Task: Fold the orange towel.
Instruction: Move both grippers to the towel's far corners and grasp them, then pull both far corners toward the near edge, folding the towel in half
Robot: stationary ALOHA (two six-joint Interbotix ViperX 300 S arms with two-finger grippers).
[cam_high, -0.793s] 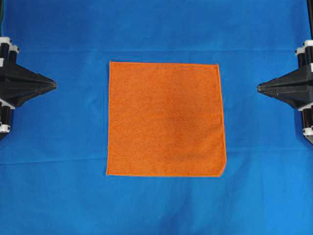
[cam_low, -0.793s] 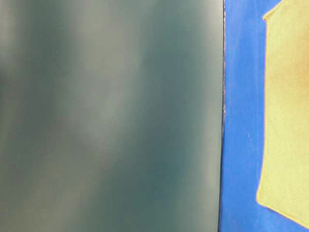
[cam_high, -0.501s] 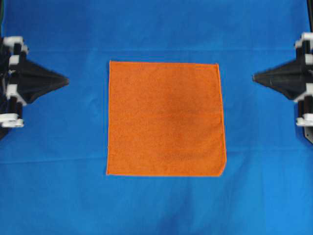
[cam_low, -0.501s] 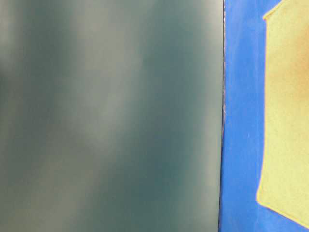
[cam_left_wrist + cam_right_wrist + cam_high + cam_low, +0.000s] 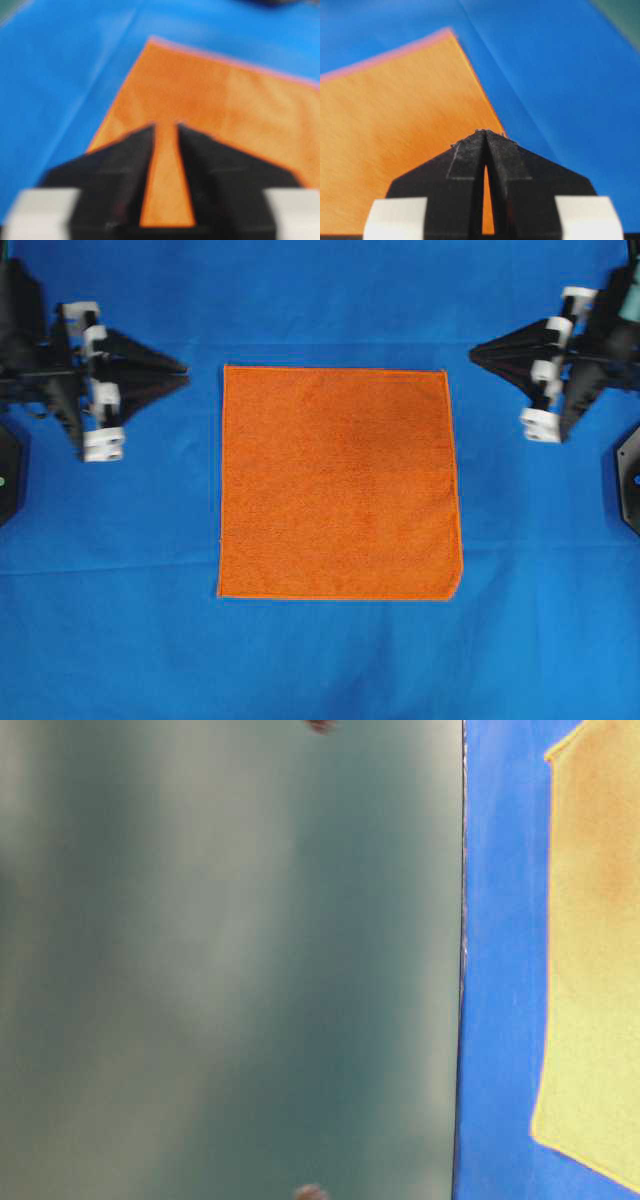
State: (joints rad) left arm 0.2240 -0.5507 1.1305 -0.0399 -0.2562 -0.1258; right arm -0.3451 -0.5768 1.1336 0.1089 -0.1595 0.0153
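Centre frame, orange towel point(image 5: 340, 482) lies flat on the blue counter point(image 5: 330, 660); left hand point(image 5: 183, 373), slightly apart, and right hand point(image 5: 474, 350), pinched together, flank its upper corners, neither touching.

The orange towel point(image 5: 340, 482) lies flat mid-table on the cloth surface point(image 5: 330, 660), left gripper point(image 5: 180, 371) and right gripper point(image 5: 476, 351) flanking its far corners
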